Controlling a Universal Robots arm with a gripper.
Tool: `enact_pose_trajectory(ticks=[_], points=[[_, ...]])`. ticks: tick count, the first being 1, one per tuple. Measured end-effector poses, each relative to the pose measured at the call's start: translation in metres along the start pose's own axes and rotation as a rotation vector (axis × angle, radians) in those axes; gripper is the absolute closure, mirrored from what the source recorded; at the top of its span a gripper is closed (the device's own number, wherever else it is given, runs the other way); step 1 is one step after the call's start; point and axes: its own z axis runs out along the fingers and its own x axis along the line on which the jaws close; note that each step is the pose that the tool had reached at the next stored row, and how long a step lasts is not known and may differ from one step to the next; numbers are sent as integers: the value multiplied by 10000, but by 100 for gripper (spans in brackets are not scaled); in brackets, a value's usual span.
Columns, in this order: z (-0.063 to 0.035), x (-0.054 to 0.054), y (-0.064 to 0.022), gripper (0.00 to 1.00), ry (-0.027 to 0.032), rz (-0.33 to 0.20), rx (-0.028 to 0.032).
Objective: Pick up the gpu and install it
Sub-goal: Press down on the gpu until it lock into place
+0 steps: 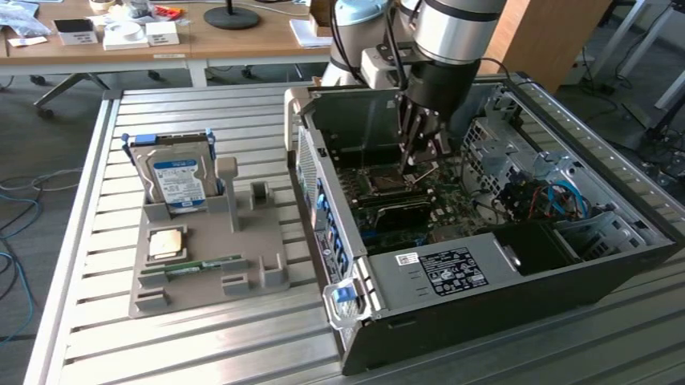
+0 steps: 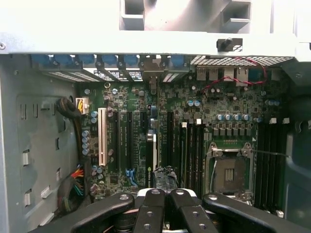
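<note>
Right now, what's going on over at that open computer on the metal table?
A robot arm has its gripper lowered inside the open computer case, just above the motherboard. The gripper is shut, and the graphics card stands on edge among the expansion slots right below it. Beside the case, a grey parts tray holds a hard drive and a memory stick.

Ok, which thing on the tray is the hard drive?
Beside the open black computer case, on the exterior view's left, lies a grey parts tray. The boxy silver hard drive stands upright at its far end; its blue-white label sets it apart from the flat tan chip and narrow green memory stick.
</note>
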Motion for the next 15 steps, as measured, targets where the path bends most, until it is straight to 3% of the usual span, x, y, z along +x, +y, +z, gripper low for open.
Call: enact_pose_trajectory(ticks=[6, 15], points=[[-62, -1, -1, 89, -1, -1, 1], [-62, -1, -1, 89, -1, -1, 1]])
